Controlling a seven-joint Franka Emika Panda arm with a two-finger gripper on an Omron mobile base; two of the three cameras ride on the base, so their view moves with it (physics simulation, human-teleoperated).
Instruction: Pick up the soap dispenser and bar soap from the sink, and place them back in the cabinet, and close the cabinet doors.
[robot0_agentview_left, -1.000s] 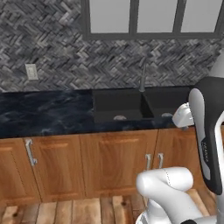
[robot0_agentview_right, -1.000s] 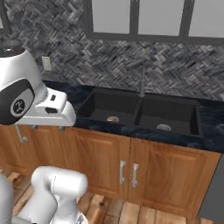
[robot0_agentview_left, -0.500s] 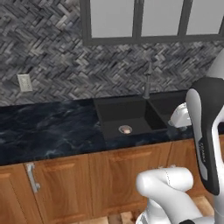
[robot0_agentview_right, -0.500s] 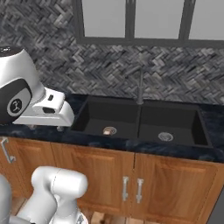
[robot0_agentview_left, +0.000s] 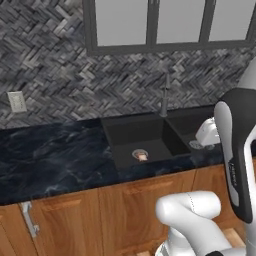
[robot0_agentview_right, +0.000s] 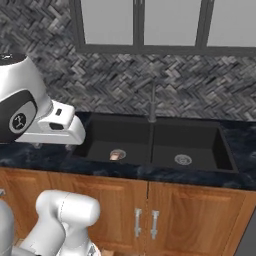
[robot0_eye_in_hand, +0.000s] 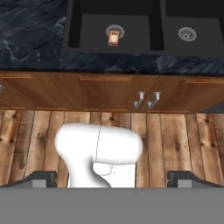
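The pincer (robot0_eye_in_hand: 112, 177) is standing wide open with nothing between its two dark fingertips (robot0_eye_in_hand: 41, 178), hanging high above the wooden floor (robot0_eye_in_hand: 175, 140) in front of the lower cupboards (robot0_eye_in_hand: 109, 89). Well ahead of the pincer and below it, the black double-basin sink (robot0_eye_in_hand: 155, 35) is sitting sunk into the dark marbled desk (robot0_eye_in_hand: 30, 39). The bar soap (robot0_eye_in_hand: 113, 37), a small reddish-brown block, is lying on the silver drain of the left basin, ahead and far from the fingertips; it is also showing in the left base view (robot0_agentview_left: 142, 156) and the right base view (robot0_agentview_right: 115, 156). The other basin is holding only its round drain (robot0_eye_in_hand: 187, 33), ahead and to the right of the pincer. Beyond the sink, a slim faucet (robot0_agentview_right: 152, 102) is rising against the herringbone backsplash (robot0_agentview_right: 100, 85), under grey-framed wall cabinet doors.
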